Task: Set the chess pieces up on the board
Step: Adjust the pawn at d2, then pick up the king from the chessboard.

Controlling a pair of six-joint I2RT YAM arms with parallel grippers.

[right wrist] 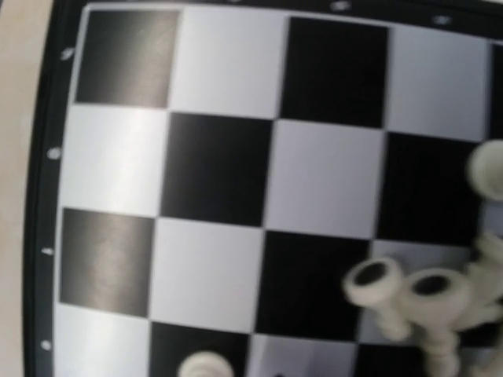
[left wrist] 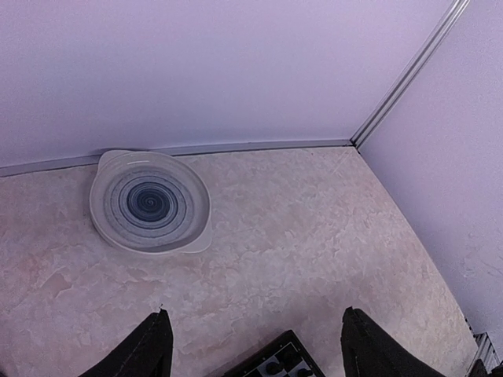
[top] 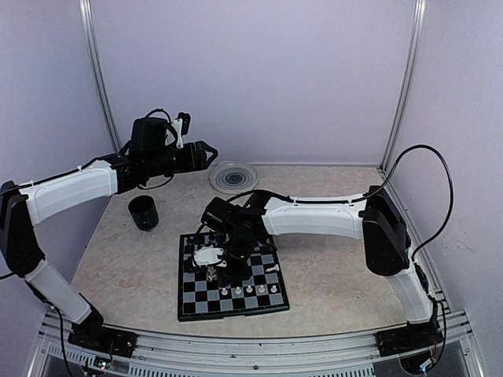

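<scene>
The board lies in the middle of the table, chequered with a black border. Cream chess pieces stand in a row near its front edge, and a small cream heap lies at its left. My right gripper reaches down low over the board beside that heap. Its fingers do not show in the right wrist view, which is filled by the board, two toppled cream pieces and another cream piece at the bottom edge. My left gripper hangs high at the back left, open and empty.
A black cup stands left of the board. A round clear ridged plate lies by the back wall. The board's far corner, with dark pieces on it, shows between the left fingers. Walls enclose the back and sides.
</scene>
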